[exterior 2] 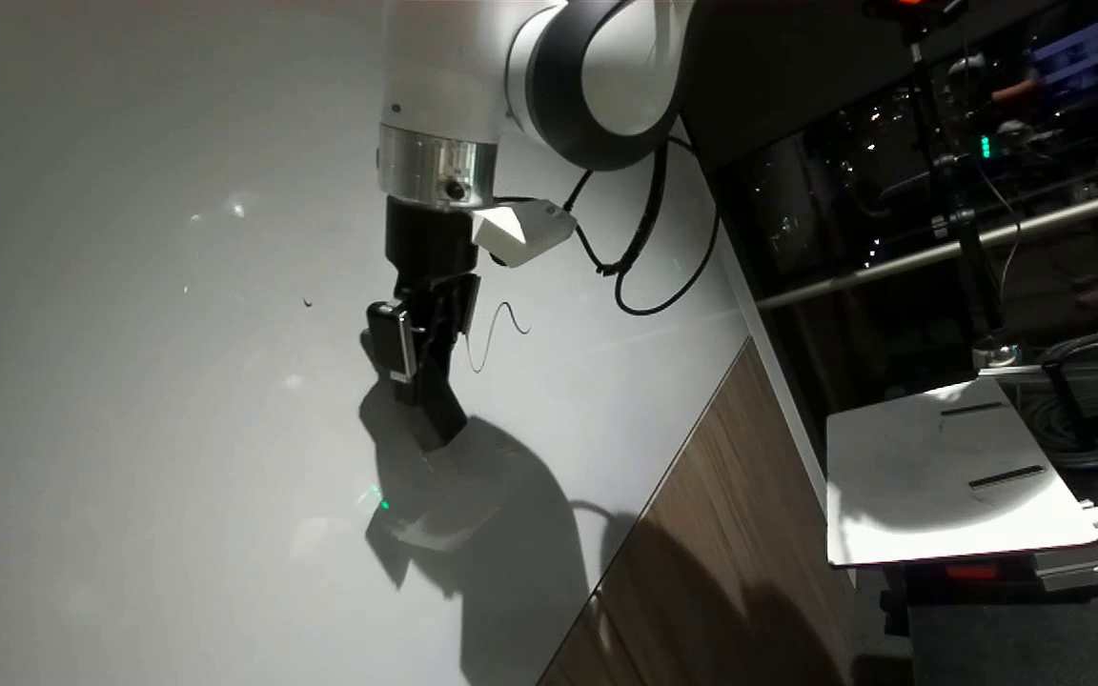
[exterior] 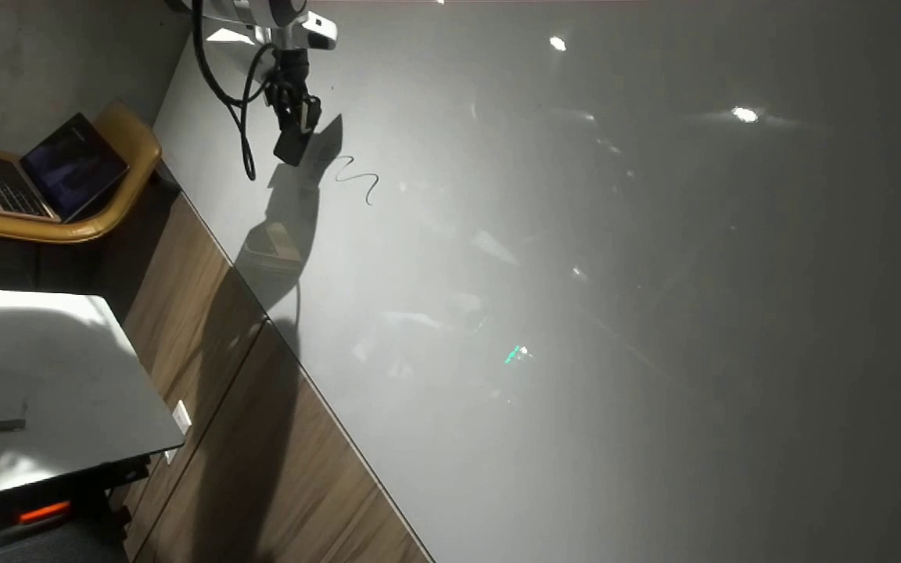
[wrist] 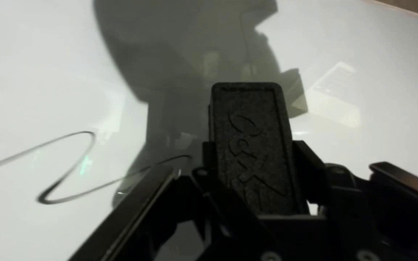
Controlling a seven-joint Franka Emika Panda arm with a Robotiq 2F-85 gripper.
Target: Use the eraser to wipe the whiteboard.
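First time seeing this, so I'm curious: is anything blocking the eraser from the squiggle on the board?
Nothing visible blocks it. The gripper holds the eraser, and in an exterior view only whiteboard, partly in shadow, shows between eraser and squiggle.

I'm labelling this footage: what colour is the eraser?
The eraser is dark grey-black, with line markings on its broad face; the wrist view shows it best.

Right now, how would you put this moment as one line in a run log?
gripper: shut on eraser | whiteboard: dark squiggle not yet wiped off | eraser touching whiteboard: no
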